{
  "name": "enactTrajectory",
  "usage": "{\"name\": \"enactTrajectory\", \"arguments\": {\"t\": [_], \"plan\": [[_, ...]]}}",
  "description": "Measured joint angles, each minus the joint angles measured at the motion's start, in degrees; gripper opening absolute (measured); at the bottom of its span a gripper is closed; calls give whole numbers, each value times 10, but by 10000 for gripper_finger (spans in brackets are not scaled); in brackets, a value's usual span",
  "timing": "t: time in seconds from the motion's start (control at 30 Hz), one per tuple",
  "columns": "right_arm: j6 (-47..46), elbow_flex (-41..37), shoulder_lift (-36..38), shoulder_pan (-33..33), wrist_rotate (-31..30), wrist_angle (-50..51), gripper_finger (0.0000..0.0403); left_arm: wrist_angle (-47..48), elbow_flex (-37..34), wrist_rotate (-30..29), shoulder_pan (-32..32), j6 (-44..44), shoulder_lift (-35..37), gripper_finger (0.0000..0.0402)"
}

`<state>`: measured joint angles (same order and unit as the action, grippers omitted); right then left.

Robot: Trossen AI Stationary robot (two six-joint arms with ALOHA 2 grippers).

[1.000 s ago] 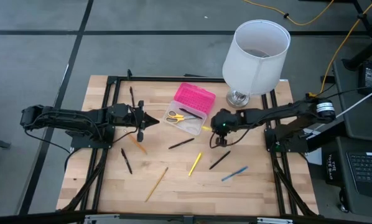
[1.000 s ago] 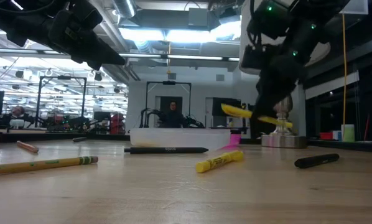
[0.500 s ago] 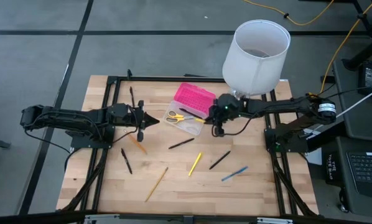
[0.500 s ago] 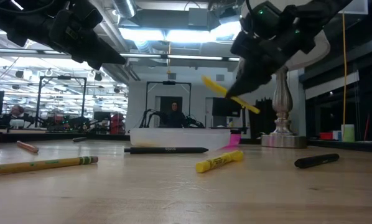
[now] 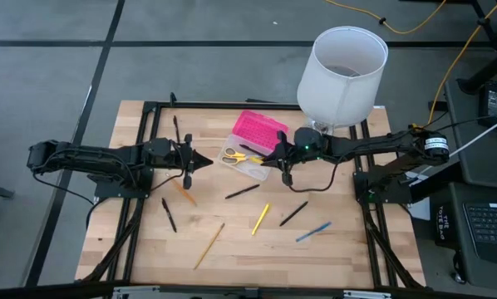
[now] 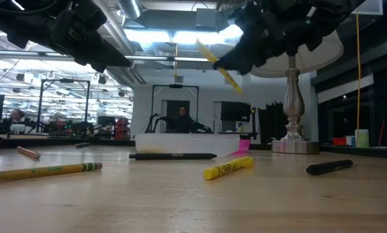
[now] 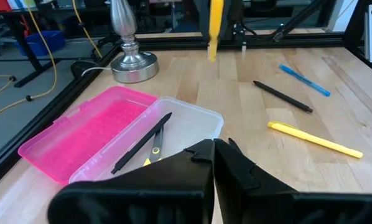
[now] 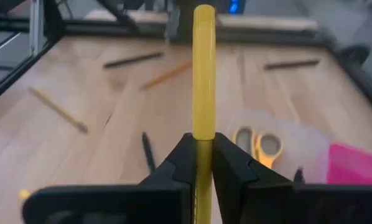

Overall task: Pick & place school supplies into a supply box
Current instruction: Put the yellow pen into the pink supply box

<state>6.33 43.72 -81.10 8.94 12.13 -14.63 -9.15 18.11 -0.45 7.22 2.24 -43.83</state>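
Now right arm extended, fingers (image 8: 203,163) gripping yellow pen (image 8: 203,68) above supply box (image 5: 252,147).

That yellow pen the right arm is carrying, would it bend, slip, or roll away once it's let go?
It probably stays stiff: the yellow pen juts dead straight from the right pincer. It looks light, being thin and held only near its middle. Being smooth and round, it may slip or roll, unless dropped inside the walled supply box.

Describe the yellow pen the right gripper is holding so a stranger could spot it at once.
Start at the white lamp, then drop to the pink-and-clear supply box beside its base. The right gripper hangs at the box's edge, shut on a yellow pen. It is the only pen off the table; another yellow one lies flat.
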Motion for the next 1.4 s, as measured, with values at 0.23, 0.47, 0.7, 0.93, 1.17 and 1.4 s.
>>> {"name": "enactTrajectory", "arguments": {"t": [0.23, 0.47, 0.7, 0.93, 1.17, 1.4], "plan": [[-5, 0, 0, -21, -66, -40, 35, 0, 0, 0, 0, 0, 0, 4], [-50, 0, -1, -35, -130, -57, 35, 0, 0, -1, 0, 0, 0, 4], [-121, 9, -30, -36, -191, -57, 35, -1, 0, -52, 0, 40, 0, 4], [-127, 83, -103, -26, -181, 38, 35, -1, 0, -160, 0, 17, 0, 4], [-138, 164, -194, 1, -159, 144, 35, -1, 0, -180, 0, 16, 0, 4], [-135, 231, -261, 23, -82, 194, 35, 0, 0, -180, 0, 16, 0, 4]]}}
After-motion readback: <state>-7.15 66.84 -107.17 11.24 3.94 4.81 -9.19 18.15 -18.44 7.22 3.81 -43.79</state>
